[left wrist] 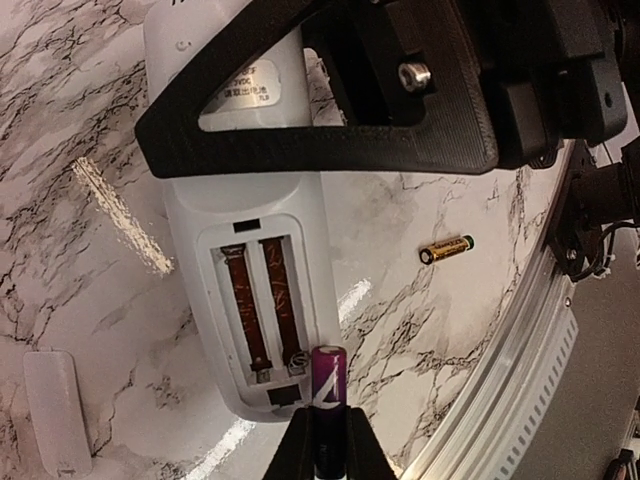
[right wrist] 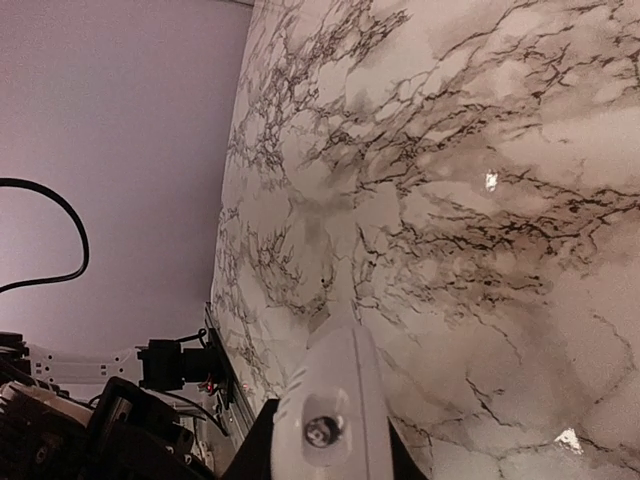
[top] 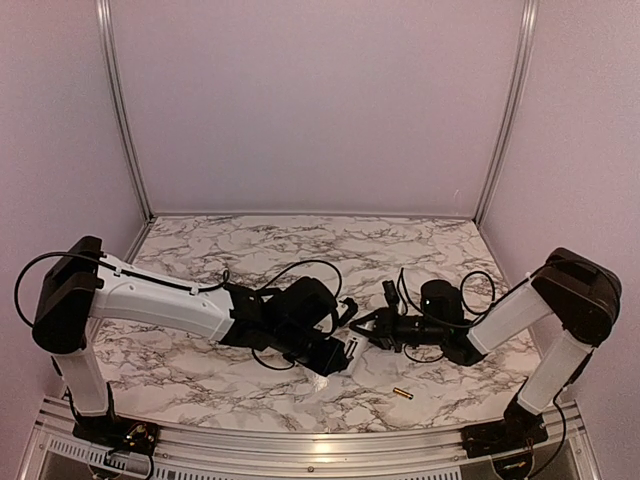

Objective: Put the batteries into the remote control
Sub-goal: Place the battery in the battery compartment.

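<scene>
Now the left gripper [left wrist: 328, 440] pinches the dark battery [left wrist: 329, 372] at the left end of the open bay [left wrist: 262, 310]; the right gripper [right wrist: 325, 440] clamps the remote control [left wrist: 240, 205]. The cell should go in flat, aligned with one slot.

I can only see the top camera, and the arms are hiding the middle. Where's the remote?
Observer: The remote control is under them, back side up. The right gripper is clamped on one end.
Child: Are there batteries in it?
Observer: No. Its open compartment is empty.
Child: What's the left hand holding?
Observer: The left gripper pinches the dark battery, with its tip right beside the compartment's edge.
</scene>
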You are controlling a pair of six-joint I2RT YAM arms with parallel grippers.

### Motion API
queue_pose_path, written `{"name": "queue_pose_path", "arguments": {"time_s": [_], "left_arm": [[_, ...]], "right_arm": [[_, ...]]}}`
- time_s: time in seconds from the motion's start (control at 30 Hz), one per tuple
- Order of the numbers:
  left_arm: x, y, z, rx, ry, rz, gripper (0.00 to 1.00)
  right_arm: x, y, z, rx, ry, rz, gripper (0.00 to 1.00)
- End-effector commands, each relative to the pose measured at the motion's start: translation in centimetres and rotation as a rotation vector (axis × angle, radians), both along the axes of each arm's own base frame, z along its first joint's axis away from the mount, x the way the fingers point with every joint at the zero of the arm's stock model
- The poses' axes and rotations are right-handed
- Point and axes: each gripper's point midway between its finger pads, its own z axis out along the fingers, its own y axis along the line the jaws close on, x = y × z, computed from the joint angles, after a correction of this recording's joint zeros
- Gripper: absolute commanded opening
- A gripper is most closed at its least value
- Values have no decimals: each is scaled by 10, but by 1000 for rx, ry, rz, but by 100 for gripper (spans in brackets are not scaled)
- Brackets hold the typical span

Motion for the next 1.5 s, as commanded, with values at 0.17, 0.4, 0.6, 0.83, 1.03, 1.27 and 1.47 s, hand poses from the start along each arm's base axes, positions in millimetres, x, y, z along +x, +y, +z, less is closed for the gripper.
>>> {"name": "queue_pose_path", "arguments": {"time_s": [0.17, 0.4, 0.6, 0.83, 1.03, 1.27, 1.47], "left_arm": [[24, 10, -17, 87, 29, 123, 0], [35, 15, -25, 125, 23, 176, 0], [36, 11, -27, 128, 32, 170, 0], [42, 11, -27, 135, 17, 201, 0], [47, 15, -28, 166, -8, 216, 6], [47, 19, -26, 179, -17, 215, 13], [44, 19, -25, 169, -12, 198, 21]], "right_arm": [[6, 14, 23, 60, -51, 7, 0], [3, 15, 23, 76, -35, 15, 0], [3, 18, 24, 100, -21, 19, 0], [-1, 21, 21, 130, 16, 26, 0], [-4, 24, 29, 178, 5, 46, 0], [-7, 22, 30, 215, 14, 45, 0], [-7, 22, 32, 210, 11, 44, 0]]}}
